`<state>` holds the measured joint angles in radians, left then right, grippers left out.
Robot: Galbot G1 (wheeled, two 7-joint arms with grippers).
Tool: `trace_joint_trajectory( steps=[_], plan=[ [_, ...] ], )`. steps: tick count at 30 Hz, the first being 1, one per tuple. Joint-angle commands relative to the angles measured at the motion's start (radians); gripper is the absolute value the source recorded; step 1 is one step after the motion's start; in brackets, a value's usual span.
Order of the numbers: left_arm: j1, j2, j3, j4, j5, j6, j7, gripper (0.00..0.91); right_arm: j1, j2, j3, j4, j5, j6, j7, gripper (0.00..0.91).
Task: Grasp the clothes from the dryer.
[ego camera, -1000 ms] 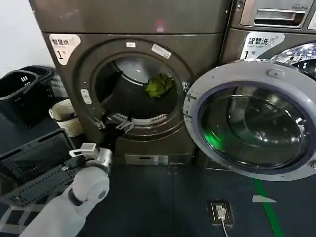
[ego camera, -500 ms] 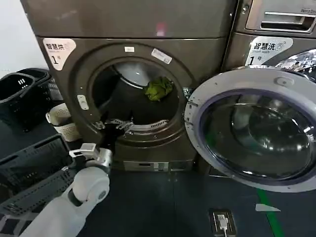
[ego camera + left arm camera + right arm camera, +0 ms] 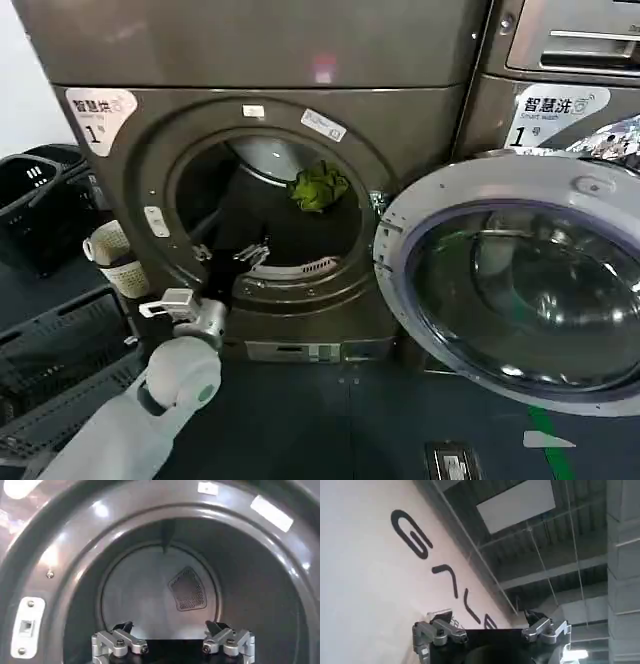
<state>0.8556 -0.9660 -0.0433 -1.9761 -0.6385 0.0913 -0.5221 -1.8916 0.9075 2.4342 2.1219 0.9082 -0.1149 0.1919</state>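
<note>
The dryer (image 3: pixel 270 60) stands with its round door (image 3: pixel 520 290) swung open to the right. The clothes (image 3: pixel 318 187), a small yellow-green bundle, lie deep in the dark drum, toward its upper right. My left gripper (image 3: pixel 254 253) hovers at the lower rim of the drum mouth, below and left of the clothes and apart from them. In the left wrist view it (image 3: pixel 170 630) faces the drum's back wall, open, with nothing between its fingers. In its own wrist view my right gripper (image 3: pixel 490 622) is open and empty, pointing up at a lettered wall and a ceiling.
A neighbouring machine (image 3: pixel 560 100) stands at the right, behind the open door. Black baskets (image 3: pixel 40 200) and a black crate (image 3: pixel 60 350) sit on the floor at the left, beside a white basket (image 3: pixel 115 262). Dark floor lies in front of the dryer.
The dryer has grown larger in the head view, its mouth nearer. My left gripper has stayed at the lower rim of the mouth. The clothes have not moved in the drum.
</note>
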Motion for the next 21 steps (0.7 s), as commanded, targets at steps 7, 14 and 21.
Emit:
trace_joint_trajectory(
  steps=[7, 14, 21],
  plan=[
    [-0.004, -0.001, 0.003, 0.003, 0.002, 0.001, 0.0, 0.907, 0.002, 0.0, -0.001, -0.002, 0.0, 0.001, -0.001, 0.907],
    [-0.006, 0.0, 0.005, 0.003, 0.003, 0.001, 0.001, 0.907, 0.003, 0.0, 0.0, -0.003, 0.0, 0.001, -0.001, 0.907],
    [-0.005, 0.0, 0.005, 0.002, 0.004, 0.0, 0.001, 0.907, 0.002, -0.001, 0.001, -0.003, 0.0, 0.002, -0.002, 0.907]
  ],
)
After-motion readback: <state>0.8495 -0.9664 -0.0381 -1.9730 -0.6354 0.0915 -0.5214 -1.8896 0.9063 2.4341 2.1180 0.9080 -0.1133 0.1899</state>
